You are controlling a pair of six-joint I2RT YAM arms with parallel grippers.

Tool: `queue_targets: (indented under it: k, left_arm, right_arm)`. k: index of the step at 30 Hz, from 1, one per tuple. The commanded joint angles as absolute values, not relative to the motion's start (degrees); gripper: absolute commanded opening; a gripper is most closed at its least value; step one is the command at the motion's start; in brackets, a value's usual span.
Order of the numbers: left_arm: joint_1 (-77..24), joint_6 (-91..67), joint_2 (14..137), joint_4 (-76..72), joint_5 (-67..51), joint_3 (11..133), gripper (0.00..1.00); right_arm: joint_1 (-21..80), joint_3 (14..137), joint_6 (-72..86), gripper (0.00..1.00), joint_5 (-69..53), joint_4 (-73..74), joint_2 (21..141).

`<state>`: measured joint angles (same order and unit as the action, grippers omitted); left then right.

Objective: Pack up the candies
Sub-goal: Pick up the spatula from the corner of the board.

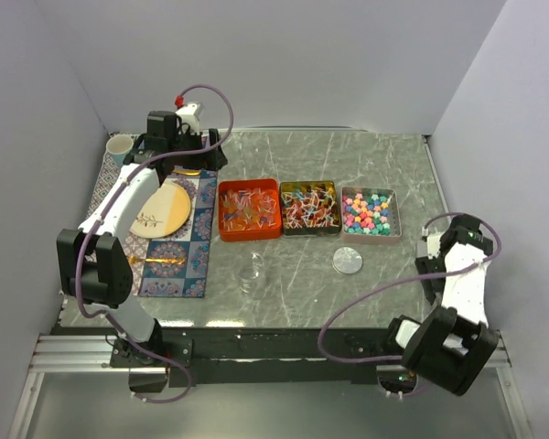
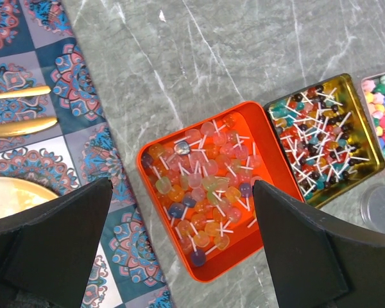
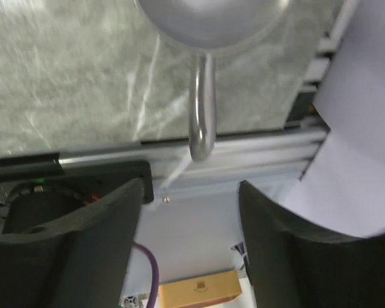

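**A:** Marble, grey-green: that was the desk (image 1: 302,155) from above. Where were the candies (image 2: 202,192)?

**B:** In 3 trays side by side, mid-desk. Orange tray (image 1: 249,236) and gold tray (image 1: 309,231) held stick sweets. Pale tray (image 1: 371,240) held bright balls. A clear round lid (image 1: 348,261) lay just in front. By my read, nothing packed yet.

**A:** And the tools?

**B:** Left tool (image 2: 183,185) was spread wide, empty, hovering behind the orange tray. Right tool (image 3: 191,185) sat by the desk's near right edge, fingers apart w/ nothing pinched. A metal scoop (image 3: 202,122) lay ahead of it. Its handle pointed at the gap, w/ the end just short of the fingertips. That view was blurred.

**A:** So how to do this step well?

**B:** Judging by that, the step was picking up the scoop.
- Line the gap up w/ the handle so it sits centred.
- Go fwd until the pads overlap a good stretch of handle, not only the tip.
- Press together square on its sides.

The handle looked thin, rounded and shiny, so prob. quick to roll or slip if caught off-centre. Keep the bowl level on the lift. Left tool best kept off the trays meanwhile.
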<state>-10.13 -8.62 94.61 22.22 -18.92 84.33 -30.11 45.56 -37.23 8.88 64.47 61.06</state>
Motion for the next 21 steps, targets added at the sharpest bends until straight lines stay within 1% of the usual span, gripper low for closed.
queue_targets:
  k: [1,2,3,9,10,13,14,20,21]
  left_arm:
    - [-10.4,-6.5,93.8,23.1,-17.1,83.3,0.99]
    - [-10.4,-6.2,93.5,23.3,-16.7,83.1,0.99]
    - [-10.4,-6.1,93.3,23.2,-16.0,82.7,0.99]
    - [-11.4,-3.8,91.6,23.3,-13.5,80.9,0.98]
    - [-11.8,-3.6,91.3,23.3,-12.8,80.9,0.98]
    - [-12.4,-3.2,91.1,23.2,-12.1,80.9,0.98]
    - [-12.5,-3.2,91.1,23.2,-12.0,80.9,0.98]
    - [-12.5,-2.8,91.9,23.3,-11.1,82.2,0.98]
    - [-12.5,-2.7,92.1,23.3,-11.0,82.5,0.98]
  right_arm:
    - [-30.6,45.3,-38.5,0.64,5.2,56.7,66.9]
    - [-30.7,45.5,-38.4,0.60,4.8,55.8,69.2]
    - [-31.2,45.8,-38.1,0.59,4.5,55.5,70.0]
    - [-32.8,46.1,-39.1,0.58,5.1,52.6,75.3]
    - [-33.5,46.1,-39.3,0.56,4.9,52.5,75.9]
    - [-34.6,45.9,-39.1,0.55,4.7,51.9,78.2]
    - [-34.9,45.5,-39.1,0.53,4.7,51.3,78.7]
    - [-35.2,43.3,-40.0,0.51,4.9,49.0,79.2]
    - [-35.2,43.1,-40.1,0.48,4.9,48.9,79.3]
